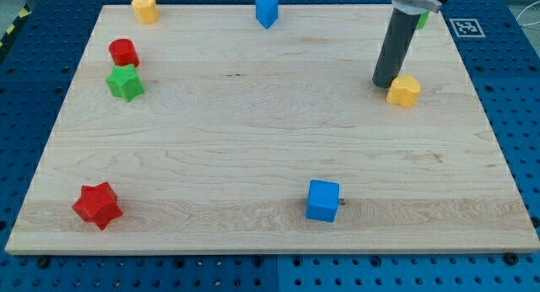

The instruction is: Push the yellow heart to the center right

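Touching yellow heart (404,90) on its left side, my tip (386,83) sits far right w/ no jaws, holding nothing. Heart prob. light, rigid, slippery on wooden board (253,140); push the far-left lobe, may spin.

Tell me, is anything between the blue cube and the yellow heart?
No. In the camera view, only bare wooden board lies between the blue cube and the yellow heart.

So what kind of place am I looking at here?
Probably a robotics lab test bench: a wooden board on a blue perforated table, scattered coloured blocks, and a printed marker tag for cameras.
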Controlling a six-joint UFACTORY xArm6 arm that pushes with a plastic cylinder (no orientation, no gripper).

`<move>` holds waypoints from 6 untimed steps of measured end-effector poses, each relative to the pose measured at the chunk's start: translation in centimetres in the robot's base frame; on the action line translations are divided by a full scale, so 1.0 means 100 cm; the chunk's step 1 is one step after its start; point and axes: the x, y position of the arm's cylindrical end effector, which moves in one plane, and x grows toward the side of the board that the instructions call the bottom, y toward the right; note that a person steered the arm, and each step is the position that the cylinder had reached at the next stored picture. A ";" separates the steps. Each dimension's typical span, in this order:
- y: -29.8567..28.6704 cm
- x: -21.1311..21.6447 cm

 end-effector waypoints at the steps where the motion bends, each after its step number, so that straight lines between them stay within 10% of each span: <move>1: 0.003 0.025; 6: 0.027 0.016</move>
